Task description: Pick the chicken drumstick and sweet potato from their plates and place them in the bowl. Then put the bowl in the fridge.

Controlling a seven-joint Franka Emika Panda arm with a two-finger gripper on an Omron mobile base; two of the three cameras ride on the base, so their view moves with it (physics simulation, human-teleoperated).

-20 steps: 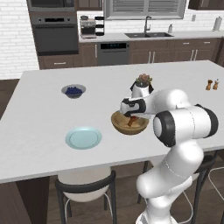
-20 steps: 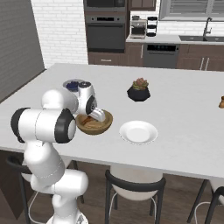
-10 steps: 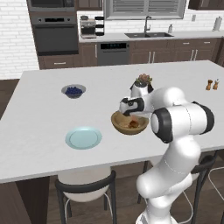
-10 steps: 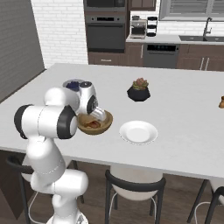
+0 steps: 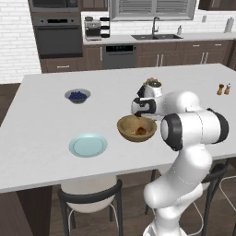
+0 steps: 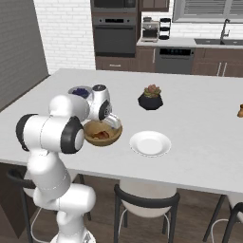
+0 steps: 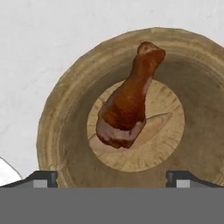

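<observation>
Fingers: spread wide, tips at either side of hand view, nothing between them; 1 s ago gripper sat lower, down in the bowl, now lifted just above it.
Chicken drumstick: lying in bowl, thick end at centre, bone end up the wall, atop sweet potato.
Blue plate: bare, left of bowl, unchanged.
White plate: bare, beside bowl, unchanged.
Counter: bears all items.

Matt wooden bowl (grainy), glossy drumstick.
</observation>
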